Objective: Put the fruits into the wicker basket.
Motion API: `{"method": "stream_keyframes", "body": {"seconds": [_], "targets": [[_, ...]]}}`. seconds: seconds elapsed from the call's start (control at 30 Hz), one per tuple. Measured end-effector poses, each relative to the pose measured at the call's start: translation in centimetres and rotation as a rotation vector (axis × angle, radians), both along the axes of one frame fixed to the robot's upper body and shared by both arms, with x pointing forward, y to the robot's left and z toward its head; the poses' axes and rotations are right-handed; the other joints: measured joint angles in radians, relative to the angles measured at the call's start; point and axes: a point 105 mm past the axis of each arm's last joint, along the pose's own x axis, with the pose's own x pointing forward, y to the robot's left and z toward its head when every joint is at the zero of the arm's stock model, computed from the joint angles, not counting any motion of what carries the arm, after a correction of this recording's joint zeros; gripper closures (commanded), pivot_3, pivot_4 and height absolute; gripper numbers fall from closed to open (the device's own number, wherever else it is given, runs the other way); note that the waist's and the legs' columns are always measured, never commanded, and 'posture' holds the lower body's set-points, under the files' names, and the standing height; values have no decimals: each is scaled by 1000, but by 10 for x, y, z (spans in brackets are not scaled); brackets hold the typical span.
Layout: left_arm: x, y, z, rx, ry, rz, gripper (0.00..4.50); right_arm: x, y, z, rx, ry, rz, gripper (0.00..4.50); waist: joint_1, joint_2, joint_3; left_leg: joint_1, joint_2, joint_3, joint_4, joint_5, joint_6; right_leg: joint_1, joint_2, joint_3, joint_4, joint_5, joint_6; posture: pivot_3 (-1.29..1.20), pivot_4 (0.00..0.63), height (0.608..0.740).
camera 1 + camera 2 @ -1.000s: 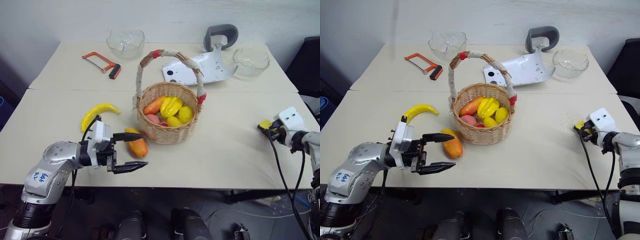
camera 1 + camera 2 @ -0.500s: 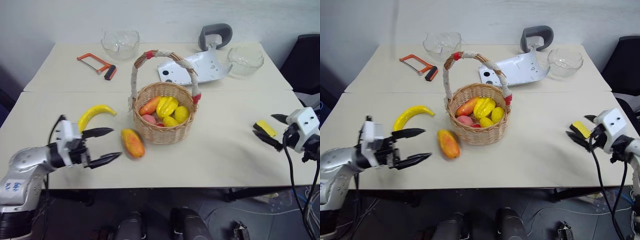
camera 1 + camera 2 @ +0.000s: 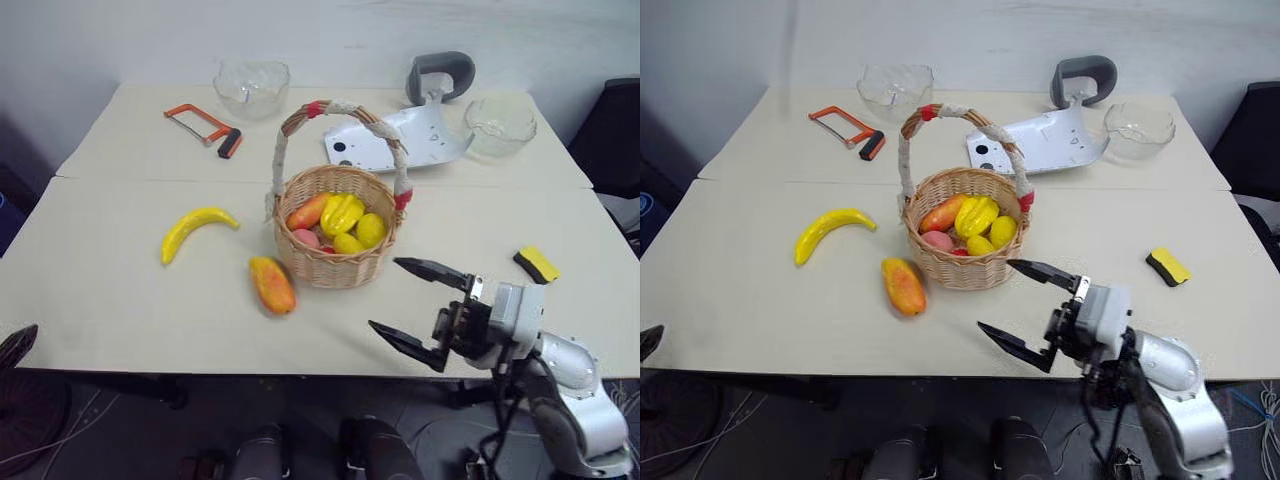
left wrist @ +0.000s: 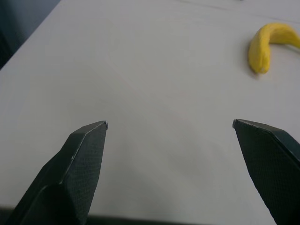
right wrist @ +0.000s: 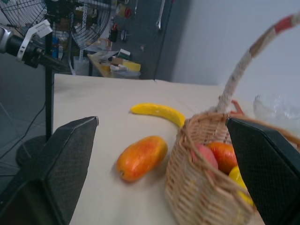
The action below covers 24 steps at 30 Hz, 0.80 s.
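On the left of the table (image 3: 120,300) the banana (image 3: 196,228) lies by itself, curved, well apart from the wicker basket (image 3: 335,262). The left gripper (image 4: 171,154) shows in its wrist view with both fingers spread wide and nothing between them; the banana sits beyond it, toward the far side.

Nearer the middle, the mango-like fruit (image 3: 272,285) lies on its side just beside the basket's near-left wall, apparently not quite touching. The basket already holds several small fruits (image 3: 340,220) under its arched handle (image 3: 335,108).

To the right and nearer, the right gripper (image 3: 415,310) hangs above the table's near edge, released and empty, fingers pointing left toward the mango-like fruit.

The step in hand looks like the left gripper's reach for the banana. It would go best with the fingers across its short width near the middle, coming in from the near side, and clearing rim and handle on the lift.

The yellow-and-black sponge (image 3: 538,265) on the right is no fruit.
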Motion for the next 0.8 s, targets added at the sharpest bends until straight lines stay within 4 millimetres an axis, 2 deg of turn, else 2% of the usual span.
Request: {"method": "stream_keyframes", "body": {"seconds": [0.1, 0.2, 0.33, 0.4, 0.47, 0.53, 0.6, 0.7, 0.8], "targets": [[20, -10, 0, -8, -11, -8, 0, 8, -1, -8, 1, 23, -44, 36, 15, -4, -2, -1, 1, 0, -3, 1, -1, -2, 0, 5, -1, 0, 0, 0, 150, 740], [54, -29, 13, -18, -29, -67, 0, 12, 0, -9, 3, 23, -58, 36, 18, -7, -4, -1, 1, 0, -6, 2, -3, -2, -1, 11, -1, 0, 0, 0, 150, 740], [131, -84, 45, 4, 4, -231, 0, 18, 1, -8, -6, -16, -73, 36, 30, -8, -5, -2, 0, 0, -9, 8, -5, 0, 0, 10, 0, 1, 1, 0, 150, 740], [157, -110, 64, 4, -3, -314, 0, 27, -1, -3, 11, -65, -120, 36, 27, -9, -5, -3, 0, 2, -9, 9, -5, 0, 0, 10, 2, 1, 1, 0, 150, 740], [171, -125, 72, 34, 20, -370, 0, 32, -5, -2, 4, -90, -152, 36, 9, -9, -5, -1, 0, 6, -10, 12, -7, -1, 0, 10, 4, 1, 2, 0, 150, 740], [190, -135, 72, 96, 75, -394, 0, 38, -10, -5, -33, -87, -175, 36, -1, -9, -5, 0, 1, 10, -10, 14, -5, -2, 2, 11, 5, 1, 2, 0, 150, 740], [202, -137, 64, 129, 125, -390, 0, 40, -12, -5, -44, -91, -183, 36, -9, -9, -5, 0, 2, 10, -10, 15, -6, -3, 2, 11, 6, 0, 3, 0, 150, 740], [220, -137, 42, 166, 218, -366, 0, 42, -13, -5, -57, -108, -200, 36, -16, -9, -5, -1, 2, 11, -9, 16, -6, -3, 3, 11, 7, 0, 3, 0, 150, 740], [225, -141, 27, 167, 267, -380, 556, 42, -14, -8, -61, -100, -212, 0, -17, -10, -4, -1, 2, 12, -7, 16, -6, -3, 3, 11, 8, 0, 3, 0, 150, 740]]}}
